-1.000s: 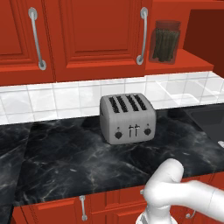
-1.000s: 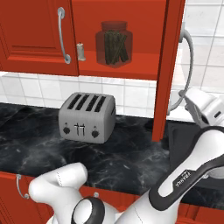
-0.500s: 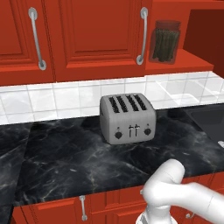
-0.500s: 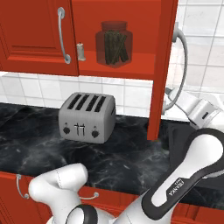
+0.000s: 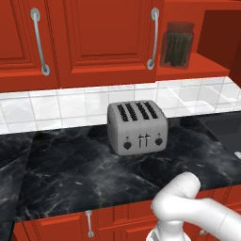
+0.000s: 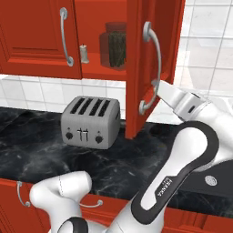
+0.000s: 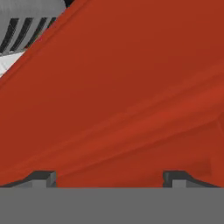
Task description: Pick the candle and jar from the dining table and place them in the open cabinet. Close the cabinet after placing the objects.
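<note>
Glass jar (image 6: pixel 116 44) and stubby candle (image 6: pixel 84 53) sit on the cabinet's (image 6: pixel 32 27) shelf; the wide-open, empty gripper (image 7: pixel 109 178) faces its smooth red panelled door (image 6: pixel 145 63).

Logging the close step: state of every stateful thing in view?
cabinet door: partly swung shut, still ajar, arm pressed behind it
jar: upright on the cabinet shelf, lid on
candle: upright on the shelf, left of the jar
gripper: open, empty, tips close against the red door panel
toaster: on the counter, slots empty
</note>
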Motion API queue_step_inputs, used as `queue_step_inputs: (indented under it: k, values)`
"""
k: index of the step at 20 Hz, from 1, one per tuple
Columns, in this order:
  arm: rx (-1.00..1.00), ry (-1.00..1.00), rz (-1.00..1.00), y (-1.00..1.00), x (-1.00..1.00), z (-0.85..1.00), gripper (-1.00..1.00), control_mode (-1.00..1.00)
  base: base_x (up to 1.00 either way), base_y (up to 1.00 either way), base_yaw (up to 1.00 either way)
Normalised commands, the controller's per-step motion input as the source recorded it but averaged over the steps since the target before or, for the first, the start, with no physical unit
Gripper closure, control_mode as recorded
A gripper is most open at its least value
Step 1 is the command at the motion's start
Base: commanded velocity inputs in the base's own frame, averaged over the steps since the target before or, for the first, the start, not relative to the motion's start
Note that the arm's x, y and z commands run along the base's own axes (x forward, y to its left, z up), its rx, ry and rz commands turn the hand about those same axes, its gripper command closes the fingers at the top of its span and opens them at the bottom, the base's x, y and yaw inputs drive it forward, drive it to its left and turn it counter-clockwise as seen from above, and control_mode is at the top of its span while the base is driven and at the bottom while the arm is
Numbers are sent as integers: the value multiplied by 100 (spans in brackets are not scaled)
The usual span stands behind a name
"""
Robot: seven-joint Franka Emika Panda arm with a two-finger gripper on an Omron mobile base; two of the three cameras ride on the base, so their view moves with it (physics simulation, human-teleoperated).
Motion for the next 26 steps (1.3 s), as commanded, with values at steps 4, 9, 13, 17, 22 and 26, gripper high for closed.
queue_step_inputs:
  k: [4,9,13,17,22,26]
  values:
    - [-2,-9,-1,52,-3,26,-100,-100,0,0,0]
    - [-1,-7,-2,50,0,22,-100,-100,0,0,0]
    - [0,-5,-7,42,1,21,-100,-100,0,0,0]
    - [0,-1,-11,37,13,22,-100,-100,0,0,0]
    - [0,0,-15,28,24,22,-100,-100,0,0,0]
    - [0,0,-16,24,29,25,-100,-100,0,0,0]
